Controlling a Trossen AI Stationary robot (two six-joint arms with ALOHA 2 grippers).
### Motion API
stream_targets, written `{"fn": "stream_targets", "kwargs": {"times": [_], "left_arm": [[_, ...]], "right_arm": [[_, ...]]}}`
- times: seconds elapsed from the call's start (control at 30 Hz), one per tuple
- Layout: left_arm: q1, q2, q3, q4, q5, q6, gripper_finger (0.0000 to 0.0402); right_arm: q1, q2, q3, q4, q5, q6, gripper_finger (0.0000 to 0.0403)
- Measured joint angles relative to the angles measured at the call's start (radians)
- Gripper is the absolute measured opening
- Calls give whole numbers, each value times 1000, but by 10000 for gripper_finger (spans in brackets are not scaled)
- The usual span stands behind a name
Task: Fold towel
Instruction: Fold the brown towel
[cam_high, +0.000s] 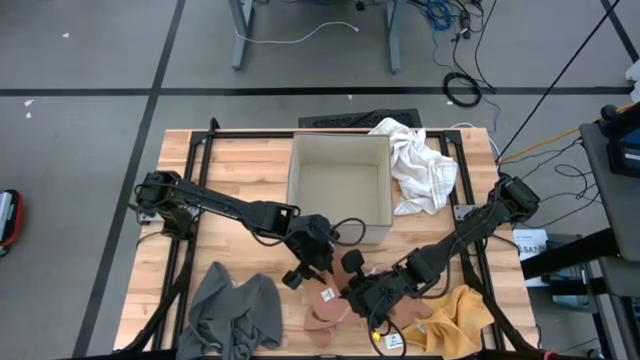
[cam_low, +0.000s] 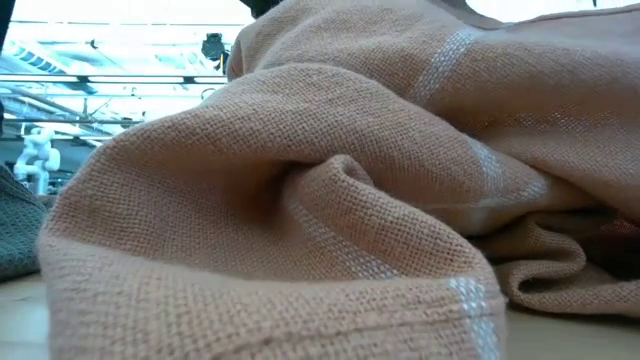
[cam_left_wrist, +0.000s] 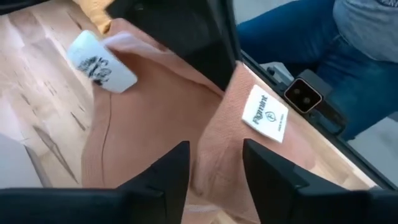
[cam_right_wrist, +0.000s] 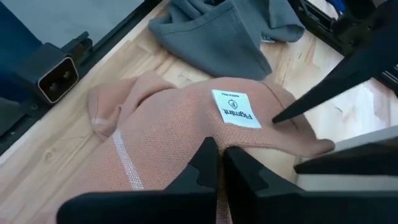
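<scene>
Pink towel (cam_left_wrist: 155, 118) fold stands between left tool (cam_left_wrist: 214, 165) fingers.

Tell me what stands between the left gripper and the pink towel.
Nothing visible. The left gripper is right at the pink towel, a raised fold with the white label between its open fingers. The right gripper is shut on the same towel nearby.
</scene>
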Motion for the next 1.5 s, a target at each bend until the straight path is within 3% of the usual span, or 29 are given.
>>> {"fn": "stream_targets", "kwargs": {"times": [0.57, 0.73, 1.1, 1.33, 1.5], "left_arm": [[-2, 0, 0, -7, 1, 82, 10], [-2, -10, 0, -41, -34, 84, 6], [-25, -171, 24, -318, -269, 43, 4], [-31, -233, 24, -482, -417, -44, 4], [-31, -235, 24, -549, -433, -94, 4]], "right_arm": [[-8, 0, 0, -83, 3, 69, 2], [-8, 0, 0, -102, 49, 108, 23], [35, 0, 0, -224, 56, 265, 164], [104, 1, 0, -264, 51, 362, 170], [138, 1, 0, -364, 54, 477, 159]]}}
